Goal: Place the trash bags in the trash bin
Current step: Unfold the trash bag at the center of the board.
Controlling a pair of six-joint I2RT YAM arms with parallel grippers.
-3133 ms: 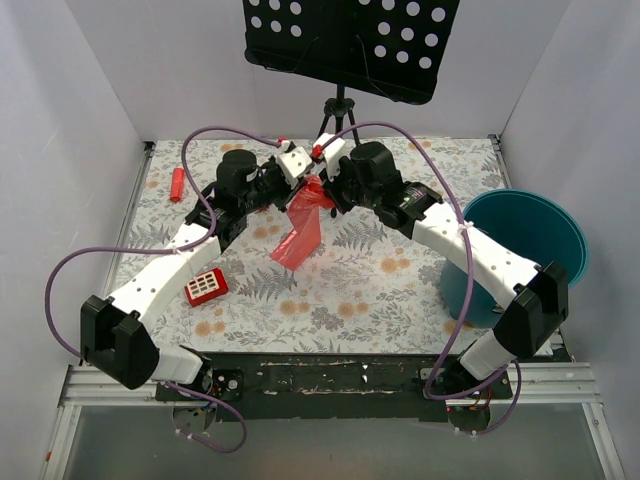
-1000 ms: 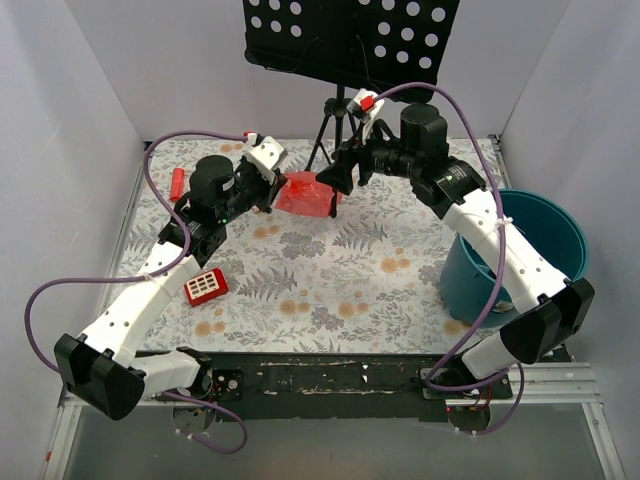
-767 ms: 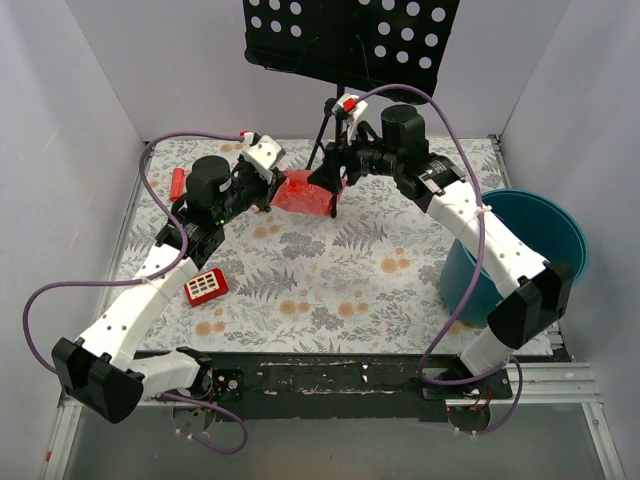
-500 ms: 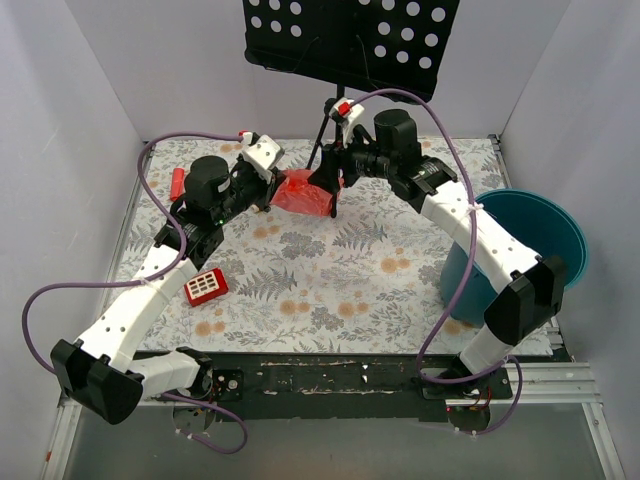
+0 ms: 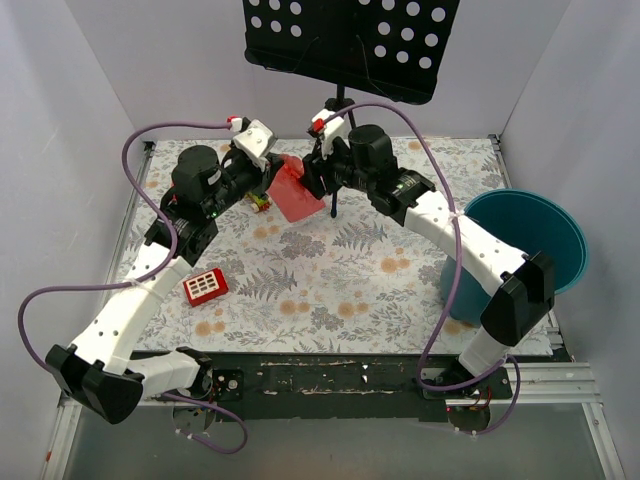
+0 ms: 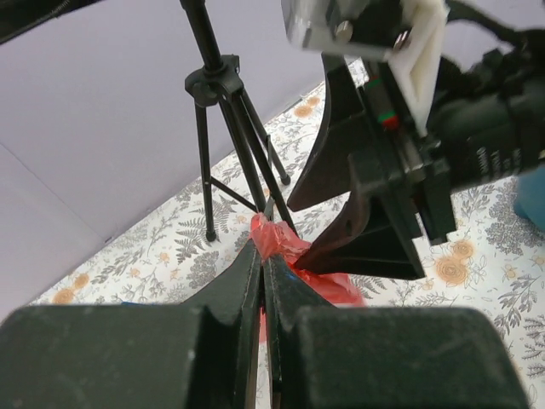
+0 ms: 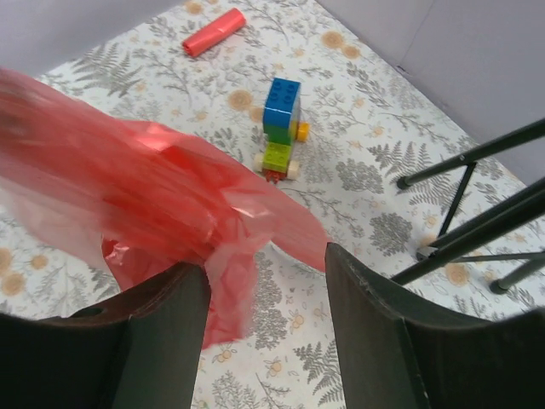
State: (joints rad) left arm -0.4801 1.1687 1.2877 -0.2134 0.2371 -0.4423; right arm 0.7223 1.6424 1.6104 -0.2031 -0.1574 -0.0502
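Note:
The trash bag is thin crinkly red-pink film held up above the back middle of the table. My left gripper is shut on its top edge; in the left wrist view the jaws pinch a bunched bit of the bag. My right gripper meets it from the right, open. In the right wrist view the bag drapes over the left finger and hangs partly into the gap, clear of the right finger. The teal trash bin stands at the far right, away from both grippers.
A black music stand on a tripod stands just behind the grippers. A small brick toy lies under the bag. A red cylinder lies at back left, and a red block with white squares at front left. White walls enclose the table.
Both grippers have shifted left and back with the bag, which now hangs tilted. The right gripper has opened.

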